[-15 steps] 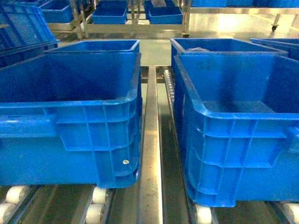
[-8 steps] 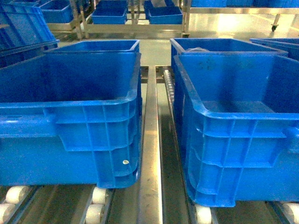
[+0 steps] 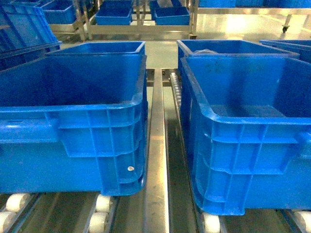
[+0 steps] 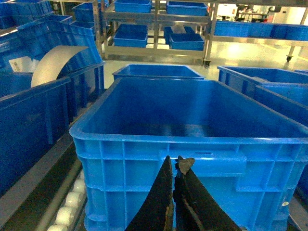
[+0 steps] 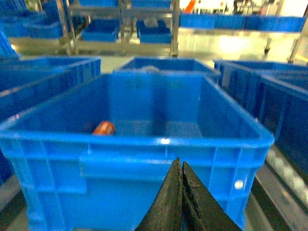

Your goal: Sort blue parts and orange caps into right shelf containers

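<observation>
Item 1: two right shelf containers, bright blue, ribbed walls, thick rolled rims. In the head view the left crate [image 3: 73,121] and the right crate [image 3: 248,145] stood side by side on a roller conveyor [image 3: 102,208], a metal rail [image 3: 158,160] running between them. Their outer sides were cut off by the frame edges.

Item 2: further blue crates behind [image 3: 104,47], partly hidden by the front pair; contents not discernible.

Item 3: orange cap [image 5: 103,128], one, seen from the right wrist view only, lying on the floor of the crate [image 5: 139,144] near its front left corner. View blurred; the cap's lower part was masked by the near rim.

Item 4: left claw [image 4: 175,166], fingers pressed together, tips before the near wall of a crate [image 4: 183,159]. A small pale fragment at the tips was too indistinct to identify.

Item 5: right claw [image 5: 179,166], fingers pressed together, nothing visible between them. Neither claw appeared in the head view.

Item 6: metal shelving [image 4: 156,24] with more blue crates, background, overexposed in parts.
</observation>
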